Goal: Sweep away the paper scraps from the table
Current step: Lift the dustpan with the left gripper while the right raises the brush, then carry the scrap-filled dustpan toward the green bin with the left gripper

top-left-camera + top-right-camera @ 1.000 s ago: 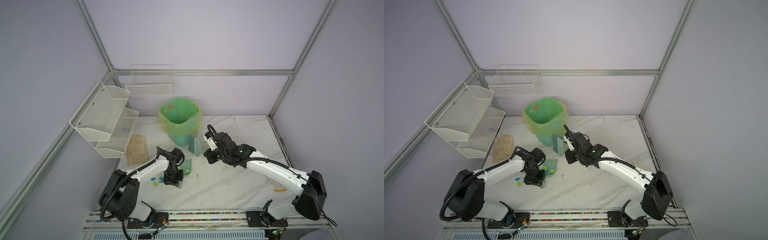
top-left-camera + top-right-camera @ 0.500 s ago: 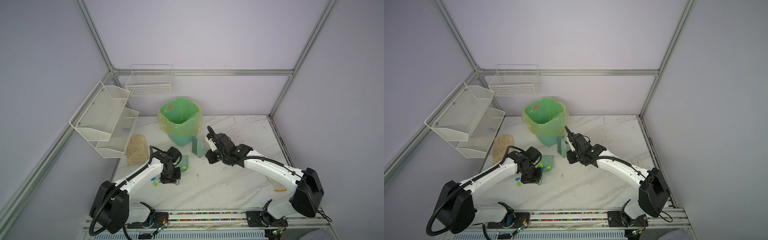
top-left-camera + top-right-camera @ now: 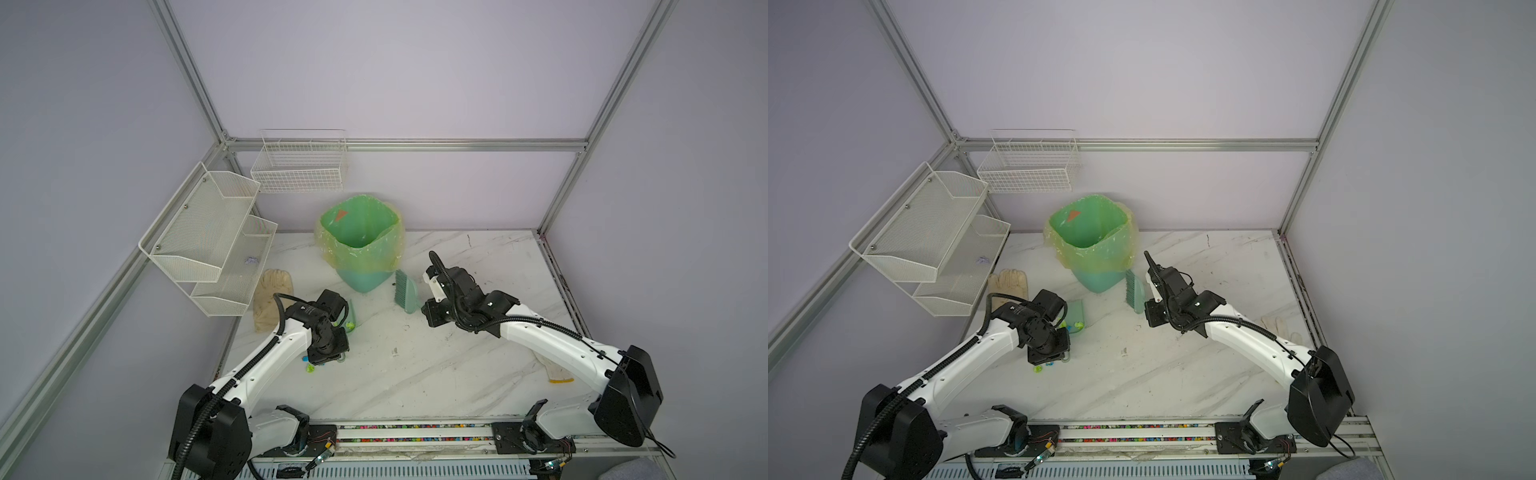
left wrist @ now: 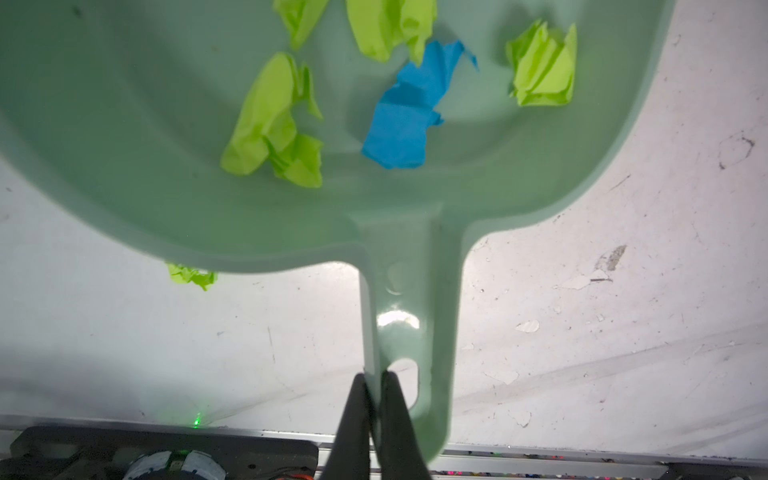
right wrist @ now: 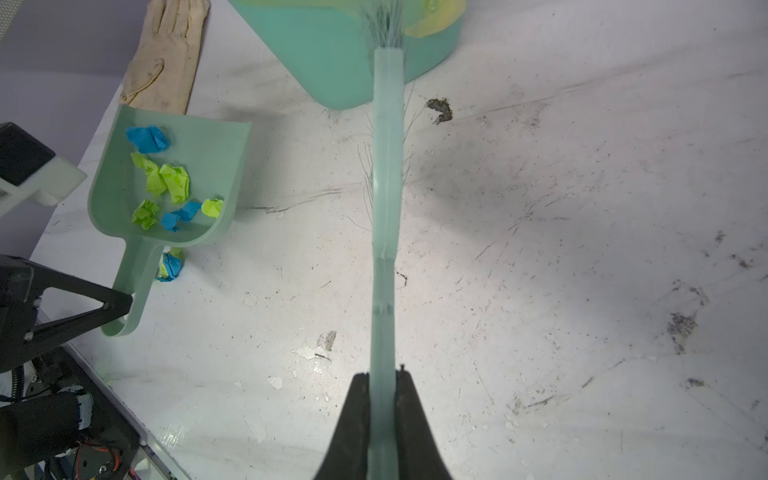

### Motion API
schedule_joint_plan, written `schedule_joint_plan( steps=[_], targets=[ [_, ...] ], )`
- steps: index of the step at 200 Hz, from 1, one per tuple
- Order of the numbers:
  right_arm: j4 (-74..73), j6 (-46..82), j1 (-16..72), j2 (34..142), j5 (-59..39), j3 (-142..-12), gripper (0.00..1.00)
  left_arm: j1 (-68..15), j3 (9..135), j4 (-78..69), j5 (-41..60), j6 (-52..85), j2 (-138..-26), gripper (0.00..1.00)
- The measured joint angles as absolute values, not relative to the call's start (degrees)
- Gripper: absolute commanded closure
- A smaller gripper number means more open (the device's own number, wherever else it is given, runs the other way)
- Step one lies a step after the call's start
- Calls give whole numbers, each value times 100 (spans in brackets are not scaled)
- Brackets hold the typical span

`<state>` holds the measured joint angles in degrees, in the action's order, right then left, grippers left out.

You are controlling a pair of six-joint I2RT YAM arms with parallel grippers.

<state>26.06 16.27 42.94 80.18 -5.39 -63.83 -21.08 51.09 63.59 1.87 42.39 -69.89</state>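
Observation:
My left gripper [image 4: 374,378] is shut on the end of the handle of a pale green dustpan [image 4: 166,124], by the hanging hole. The pan is lifted off the table [image 3: 415,374] and holds several lime-green [image 4: 270,124] and blue [image 4: 411,112] paper scraps. More scraps lie on the table under the pan [image 5: 171,266], also seen in both top views [image 3: 309,368] [image 3: 1042,368]. My right gripper [image 5: 384,378] is shut on the handle of a teal hand brush [image 5: 386,208], whose bristles point at the bin [image 5: 324,62]. The brush [image 3: 405,291] is right of the dustpan [image 3: 352,311].
A green-lined bin [image 3: 361,245] stands at the back middle. A beige glove [image 3: 272,299] lies left of the dustpan, another glove [image 3: 557,372] under my right arm. White mesh shelves [image 3: 208,249] and a wire basket [image 3: 299,166] hang on the left walls. A grooved rail [image 3: 415,428] runs along the front edge.
My left arm has carried the dustpan with its scraps left and a little back, leaving some scraps on the table. The brush in my right gripper has shifted slightly right.

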Motion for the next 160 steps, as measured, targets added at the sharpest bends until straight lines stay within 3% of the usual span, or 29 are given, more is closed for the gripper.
schedule_joint_plan(
  steps=[75, 160],
  targets=[
    [2617, 1640, 4152, 7743, -646, -6337, 100, -1339, 5194, 7061, -410, 3953, -6711, 100],
    [2663, 1671, 4112, 7432, -663, -6187, 100, -939, 6329, 7607, -803, 3437, -6930, 100]
  ],
)
